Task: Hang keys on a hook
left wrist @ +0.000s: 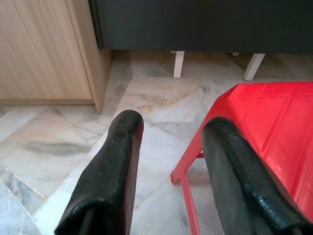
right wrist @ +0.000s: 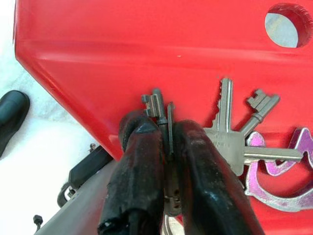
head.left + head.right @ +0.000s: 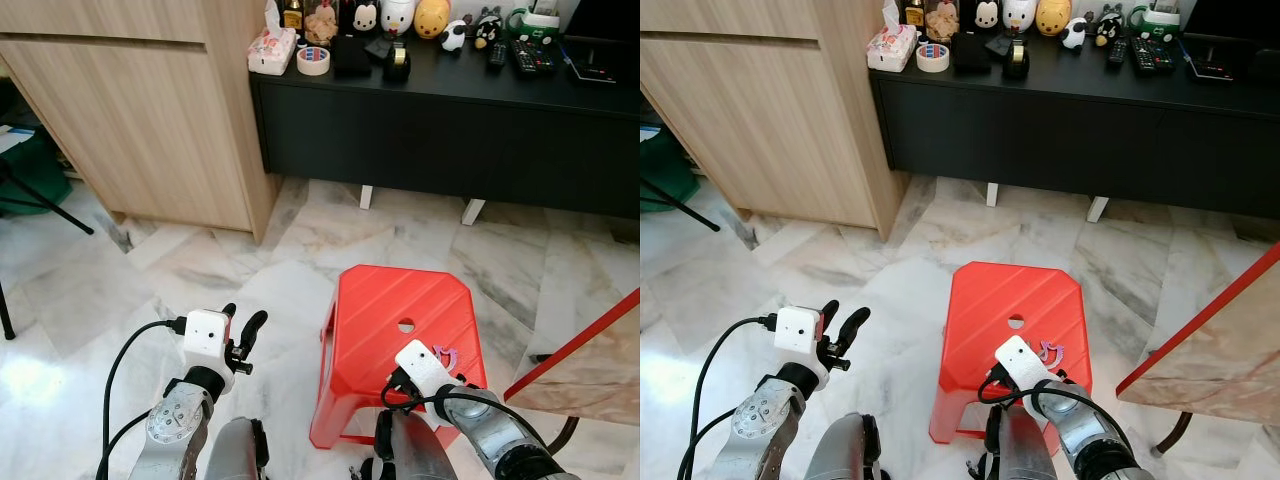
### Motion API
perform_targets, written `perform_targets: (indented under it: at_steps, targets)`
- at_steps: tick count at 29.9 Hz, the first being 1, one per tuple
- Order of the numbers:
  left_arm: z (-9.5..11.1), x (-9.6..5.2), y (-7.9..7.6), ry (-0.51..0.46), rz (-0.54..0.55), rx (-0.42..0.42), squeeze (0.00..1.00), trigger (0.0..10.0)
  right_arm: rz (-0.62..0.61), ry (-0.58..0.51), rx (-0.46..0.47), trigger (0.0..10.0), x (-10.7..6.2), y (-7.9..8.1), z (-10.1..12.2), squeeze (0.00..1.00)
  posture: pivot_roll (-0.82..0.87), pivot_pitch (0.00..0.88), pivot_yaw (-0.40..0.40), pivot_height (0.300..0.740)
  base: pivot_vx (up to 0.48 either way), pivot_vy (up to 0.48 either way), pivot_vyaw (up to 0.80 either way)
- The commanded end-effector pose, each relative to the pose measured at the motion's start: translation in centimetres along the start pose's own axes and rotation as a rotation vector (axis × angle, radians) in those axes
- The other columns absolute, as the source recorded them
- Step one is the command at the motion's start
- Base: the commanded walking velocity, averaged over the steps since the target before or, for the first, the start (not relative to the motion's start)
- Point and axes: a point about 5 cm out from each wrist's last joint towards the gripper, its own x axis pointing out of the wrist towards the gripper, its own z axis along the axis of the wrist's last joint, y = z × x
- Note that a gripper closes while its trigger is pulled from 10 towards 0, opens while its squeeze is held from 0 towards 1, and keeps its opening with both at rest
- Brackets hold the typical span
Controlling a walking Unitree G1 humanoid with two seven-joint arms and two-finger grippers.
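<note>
Keys (image 2: 230, 142) lie fanned on the red stool (image 3: 385, 320), near its edge; the right gripper (image 2: 168, 147) pinches two of them between nearly closed fingers, beside a purple key tag (image 2: 279, 181). The left gripper (image 1: 171, 166) hangs spread and empty over the marble floor (image 3: 200, 270), just left of the stool. A black sideboard (image 3: 450, 130) and wooden cabinet (image 3: 140, 110) stand beyond. The key ring is hidden behind the fingers.

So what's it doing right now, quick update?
Right gripper jaws shut on the keys atop the red stool. Left gripper open, idle above the floor. Keys not yet lifted; no hook seen.
</note>
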Motion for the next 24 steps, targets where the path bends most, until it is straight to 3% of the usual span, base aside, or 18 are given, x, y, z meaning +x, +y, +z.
perform_targets:
  at_steps: [1,14,17,19,24]
  targets:
    - [-0.6,-0.2,0.0,0.033,-0.004,0.016,0.00,10.0,0.026,0.070,0.028,0.0,0.1,1.0,-1.9,0.00,0.09,0.180,-0.013,0.623,0.000,0.000,0.00]
    - [-0.8,0.3,0.0,0.035,0.004,0.015,0.00,10.0,-0.119,-0.132,0.119,0.0,0.0,-0.5,1.2,0.00,0.08,0.156,-0.021,0.623,0.000,0.000,0.00]
    - [-0.8,0.5,0.0,0.034,0.007,0.014,0.00,10.0,-0.132,-0.187,0.175,0.0,-0.1,-0.8,1.9,0.00,0.08,0.147,-0.025,0.623,0.000,0.000,0.00]
    - [-0.8,0.8,-0.1,0.031,0.012,0.012,0.00,10.0,-0.144,-0.280,0.249,0.0,-0.4,-1.1,3.1,0.00,0.07,0.140,-0.029,0.623,0.000,0.000,0.00]
    - [-0.8,1.0,-0.1,0.029,0.014,0.011,0.00,10.0,-0.164,-0.360,0.295,0.0,-0.6,-1.2,4.0,0.00,0.07,0.131,-0.033,0.623,0.000,0.000,0.00]
